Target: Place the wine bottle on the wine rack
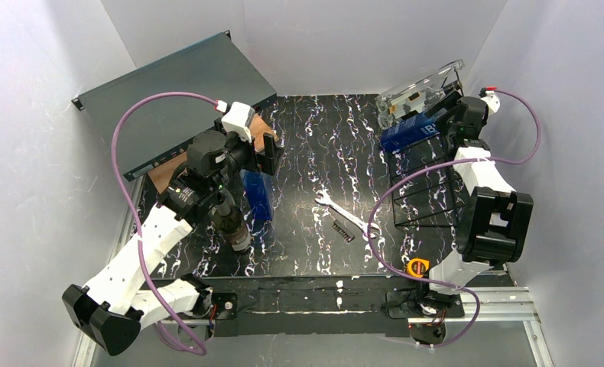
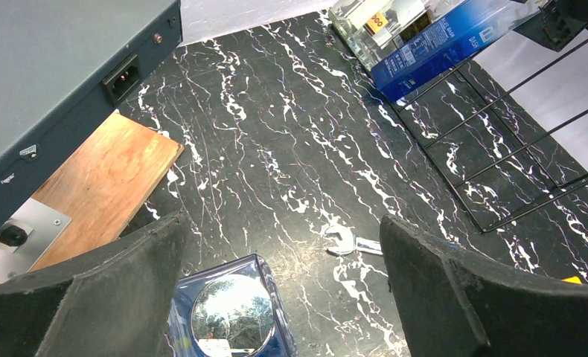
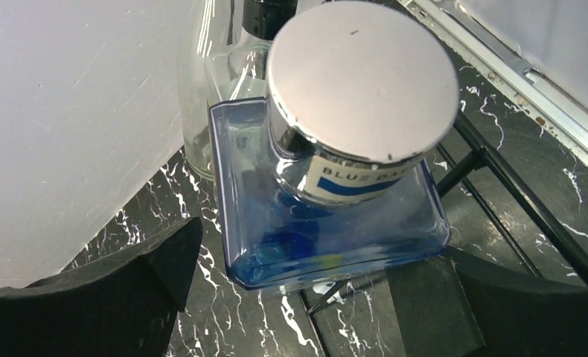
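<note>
From the top camera I see my right gripper point(image 1: 446, 115) at the far end of the black wire wine rack point(image 1: 425, 187). A blue square bottle point(image 1: 410, 131) rests on the rack's far wires there, just beside a clear bottle point(image 1: 421, 88). My left gripper point(image 1: 271, 157) hangs over a second blue bottle point(image 1: 259, 195), which stands on the marble table point(image 1: 314, 153) near the grey case point(image 1: 169, 92). A wrench point(image 1: 331, 203) lies between the arms.

On the left wrist camera, the fingers point(image 2: 90, 297) are spread wide. The second blue bottle's silver cap sits low between them and touches neither.

On the right wrist camera, the jaws stand wide on either side of the blue square bottle. The left pad is clear of the glass, but I can't tell about the right pad. The bottle sits on the rack wires, cap toward the lens.
</note>
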`<action>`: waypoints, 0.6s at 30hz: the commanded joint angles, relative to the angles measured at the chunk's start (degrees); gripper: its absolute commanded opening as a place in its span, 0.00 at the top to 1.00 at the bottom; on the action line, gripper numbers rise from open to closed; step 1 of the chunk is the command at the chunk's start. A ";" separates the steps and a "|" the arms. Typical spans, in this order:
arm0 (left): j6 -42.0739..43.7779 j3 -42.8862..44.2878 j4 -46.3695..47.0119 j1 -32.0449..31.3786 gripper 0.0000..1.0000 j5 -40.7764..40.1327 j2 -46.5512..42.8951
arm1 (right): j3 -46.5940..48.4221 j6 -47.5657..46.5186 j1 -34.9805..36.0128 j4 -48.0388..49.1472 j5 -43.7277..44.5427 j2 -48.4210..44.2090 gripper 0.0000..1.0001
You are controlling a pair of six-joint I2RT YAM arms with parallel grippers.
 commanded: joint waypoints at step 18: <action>-0.25 2.15 0.02 -0.20 0.01 0.12 -1.31 | 5.48 -2.77 5.14 -16.11 11.85 -1.15 0.02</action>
